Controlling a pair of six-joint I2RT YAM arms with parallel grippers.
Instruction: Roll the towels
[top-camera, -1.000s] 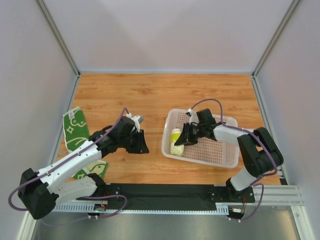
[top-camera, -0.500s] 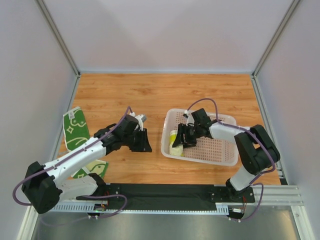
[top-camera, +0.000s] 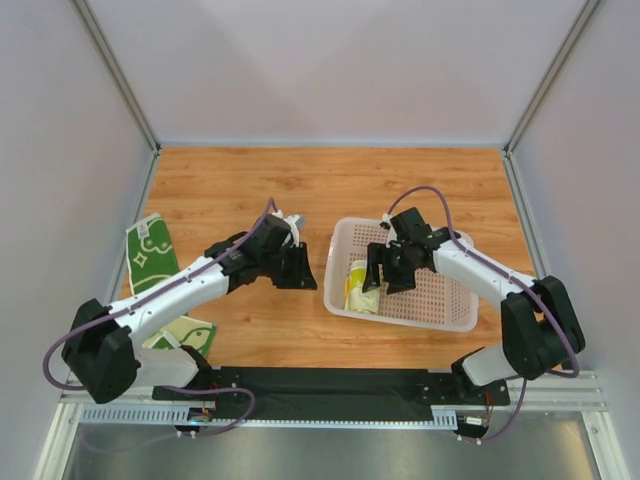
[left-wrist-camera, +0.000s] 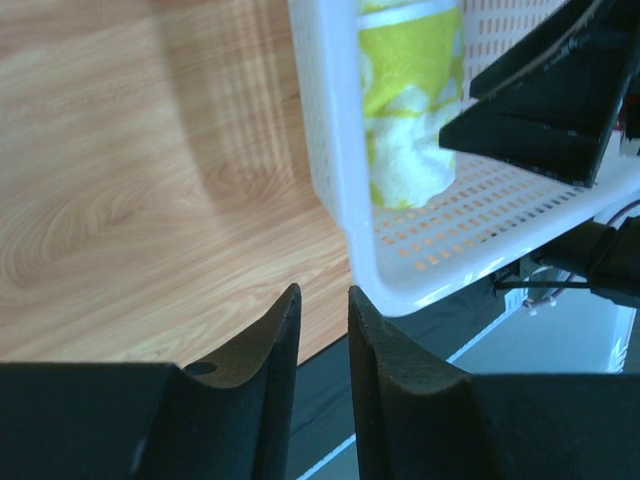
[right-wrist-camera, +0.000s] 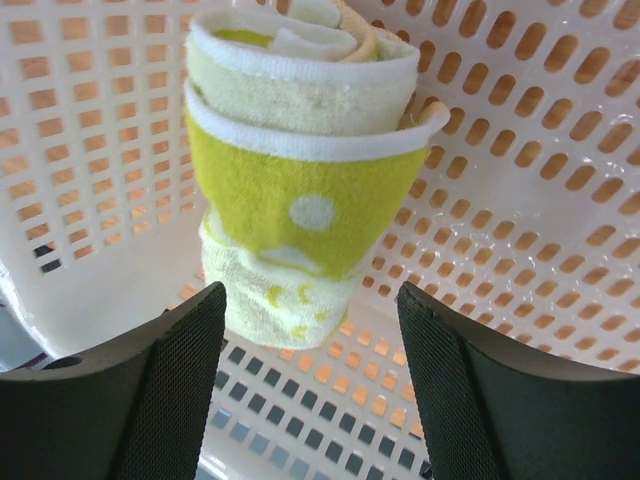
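The pale yellow towel (top-camera: 358, 286) lies rolled at the left end of the white basket (top-camera: 400, 318). In the right wrist view the roll (right-wrist-camera: 300, 190) rests on the basket floor (right-wrist-camera: 520, 200), just ahead of my right gripper (right-wrist-camera: 310, 300). That gripper (top-camera: 387, 277) is open, with its fingers apart from the cloth. My left gripper (top-camera: 305, 272) hovers just left of the basket, its jaws slightly open with nothing between them (left-wrist-camera: 322, 292). The dark green towel (top-camera: 150, 258) lies flat at the table's left edge, partly under the left arm.
The left wrist view shows the basket's near corner (left-wrist-camera: 330, 150) close ahead, with the right gripper's black fingers (left-wrist-camera: 540, 110) above the roll (left-wrist-camera: 410, 90). Grey walls enclose the table on three sides. A black rail (top-camera: 330, 385) runs along the near edge.
My right gripper opened and let go of the yellow roll, then drew back a little. My left arm swung right, toward the basket's left side.
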